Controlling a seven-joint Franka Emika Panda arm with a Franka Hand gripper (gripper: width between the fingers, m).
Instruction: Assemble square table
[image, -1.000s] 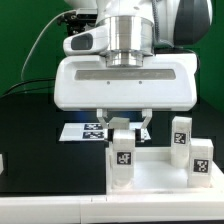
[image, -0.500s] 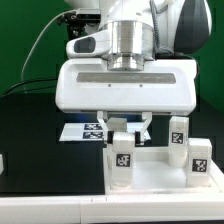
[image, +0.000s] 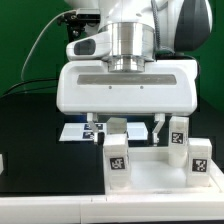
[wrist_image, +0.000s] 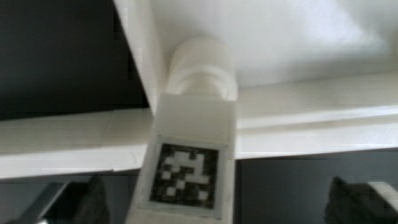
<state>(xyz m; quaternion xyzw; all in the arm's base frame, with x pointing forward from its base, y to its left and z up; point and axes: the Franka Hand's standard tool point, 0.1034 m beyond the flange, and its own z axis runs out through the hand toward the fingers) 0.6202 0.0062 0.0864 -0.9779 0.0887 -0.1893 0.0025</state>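
The white square table panel (image: 150, 178) lies at the front of the exterior view, with four white block legs standing on it. One tagged leg (image: 117, 155) stands at the panel's near corner on the exterior view's left, with another behind it. Two more legs (image: 180, 133) (image: 200, 157) stand on the exterior view's right. My gripper (image: 125, 125) hangs just above the near leg, open, with its fingers spread wide on either side and touching nothing. In the wrist view the leg (wrist_image: 192, 130) stands on the panel (wrist_image: 285, 40), and the gripper (wrist_image: 222, 205) has dark fingertips (wrist_image: 80, 200) far apart.
The marker board (image: 78, 131) lies on the black table behind the panel, at the exterior view's left. A white edge runs along the front of the table. Black cables hang at the back left against the green wall.
The fingers, closed around the top of the near leg before, have spread apart and let it go. The leg stays upright on the panel.
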